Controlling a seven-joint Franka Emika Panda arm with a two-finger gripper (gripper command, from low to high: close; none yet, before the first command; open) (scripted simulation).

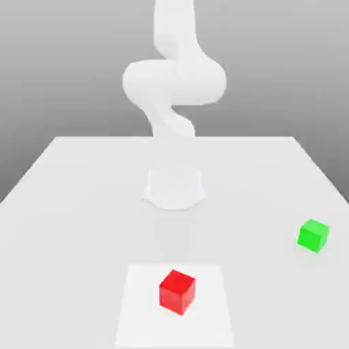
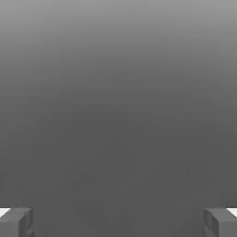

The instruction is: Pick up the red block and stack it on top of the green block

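Going from the exterior view's left to its right, the arm (image 1: 174, 82) is standing near the middle of the bench's (image 1: 75, 232) far edge. In the hand view the gripper (image 2: 118, 223) is holding its fingers wide apart, with nothing sitting between them.

The red block (image 1: 177, 292) is resting on the white square (image 1: 143, 330), toward the bench's near side and midway between its side edges. It is lying turned against the square's sides, so a gripper coming down without matching that turn could be catching a corner and skewing or nudging the block. Closing off-centre could be leaving it tilted in the grip.

The green block (image 1: 313, 235) is sitting well apart, toward the bench's right-hand edge, also turned. It is looking slightly smaller, so an off-centre release could be leaving the red block overhanging and toppling. Lowering too far could be shoving the green one toward that edge; letting go too high could be making the red one bounce off.
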